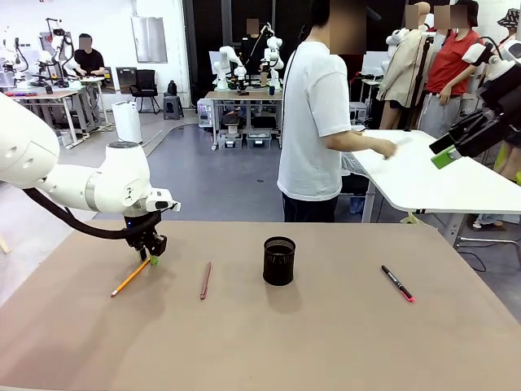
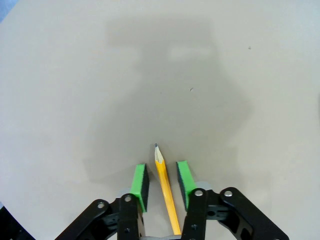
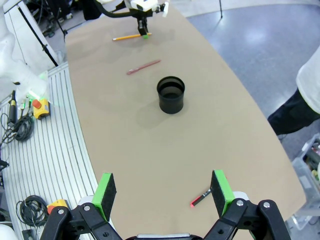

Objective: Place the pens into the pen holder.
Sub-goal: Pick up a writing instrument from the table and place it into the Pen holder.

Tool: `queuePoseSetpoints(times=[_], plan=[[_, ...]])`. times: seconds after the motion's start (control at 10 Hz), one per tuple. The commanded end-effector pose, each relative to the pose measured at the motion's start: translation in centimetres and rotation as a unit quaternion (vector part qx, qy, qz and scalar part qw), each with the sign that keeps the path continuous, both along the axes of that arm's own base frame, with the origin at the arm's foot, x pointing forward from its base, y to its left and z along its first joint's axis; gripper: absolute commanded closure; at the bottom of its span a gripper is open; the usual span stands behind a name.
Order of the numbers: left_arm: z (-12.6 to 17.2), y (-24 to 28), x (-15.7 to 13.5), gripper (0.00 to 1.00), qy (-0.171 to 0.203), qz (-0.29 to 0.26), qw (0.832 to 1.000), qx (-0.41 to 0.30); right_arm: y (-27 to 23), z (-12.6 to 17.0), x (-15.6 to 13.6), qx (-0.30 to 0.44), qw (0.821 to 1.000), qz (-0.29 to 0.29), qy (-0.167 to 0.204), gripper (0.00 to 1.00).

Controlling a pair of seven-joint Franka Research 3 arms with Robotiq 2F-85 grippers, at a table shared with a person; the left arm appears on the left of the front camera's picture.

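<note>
Tan table [image 1: 326, 342] | left hand [image 2: 161, 169] half-open astride pencil [image 2: 167, 200], pads [image 2: 140, 182] not touching | right hand [image 3: 164, 182] wide open, empty

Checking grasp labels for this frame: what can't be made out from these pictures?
Left wrist view: the pencil runs under the left gripper and off the bottom edge, so its back end is hidden.
Front view: whether the left gripper touches the pencil is too small to tell.
Right wrist view: the black marker is partly hidden behind a pad of the right gripper.
</note>
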State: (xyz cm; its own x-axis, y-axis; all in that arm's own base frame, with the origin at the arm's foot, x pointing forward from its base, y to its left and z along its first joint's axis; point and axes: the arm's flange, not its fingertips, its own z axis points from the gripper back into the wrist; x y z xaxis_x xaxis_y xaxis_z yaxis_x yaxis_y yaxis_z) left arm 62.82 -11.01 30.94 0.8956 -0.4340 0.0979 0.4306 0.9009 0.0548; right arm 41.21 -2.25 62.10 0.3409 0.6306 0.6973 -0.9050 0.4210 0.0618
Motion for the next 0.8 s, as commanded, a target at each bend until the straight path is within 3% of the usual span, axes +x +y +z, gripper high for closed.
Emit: queuePoseSetpoints(times=[0.0, 0.5, 0.7], plan=[[-0.7, -0.2, -0.4, 1.00, 0.006, 0.005, 1.000, 0.009, 0.0, 0.1, 0.0, 0.002, 1.000, 0.001, -0.002, 0.00], [0.8, -0.1, -1.7, 1.00, 0.029, -0.013, 0.999, -0.018, 0.0, 0.1, 0.0, 0.002, 1.000, 0.001, -0.002, 0.00], [3.4, 1.1, -2.9, 1.00, 0.018, -0.053, 0.988, -0.145, 0.0, 0.1, 0.0, 0.002, 1.000, 0.001, -0.002, 0.00]])
